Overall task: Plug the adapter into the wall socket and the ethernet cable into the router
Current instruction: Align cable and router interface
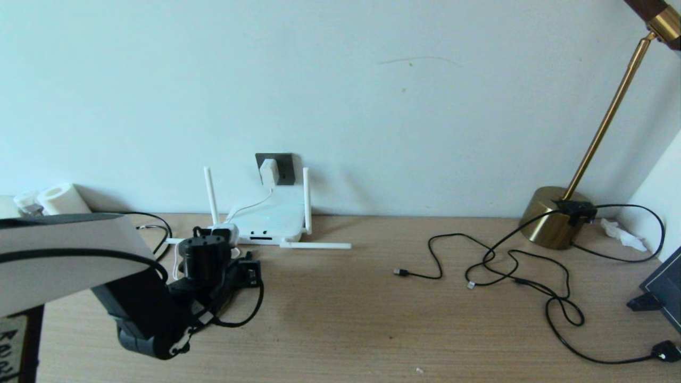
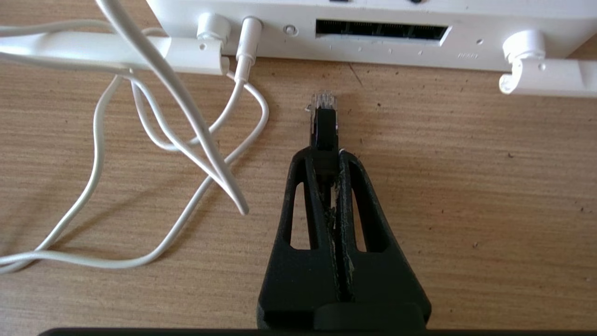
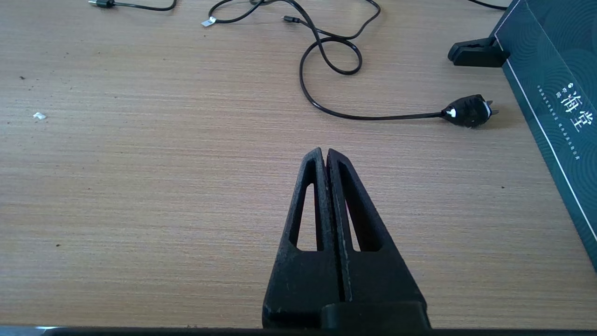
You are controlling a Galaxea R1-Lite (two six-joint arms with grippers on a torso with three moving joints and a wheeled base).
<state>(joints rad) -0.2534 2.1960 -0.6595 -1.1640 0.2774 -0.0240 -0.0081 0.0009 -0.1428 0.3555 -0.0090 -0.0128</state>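
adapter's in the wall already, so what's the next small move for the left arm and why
Probably ease the left end effector forward and a little sideways toward the port row on the router. It is shut on the ethernet cable, whose clear tip faces the router but stops short of it, out of line with the ports. The right end effector sits shut over bare table.

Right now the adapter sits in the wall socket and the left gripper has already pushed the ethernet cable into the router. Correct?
Not quite. The left wrist view shows the ethernet cable, pinched in the left gripper, short of the router, not inserted. The adapter is in the wall socket.
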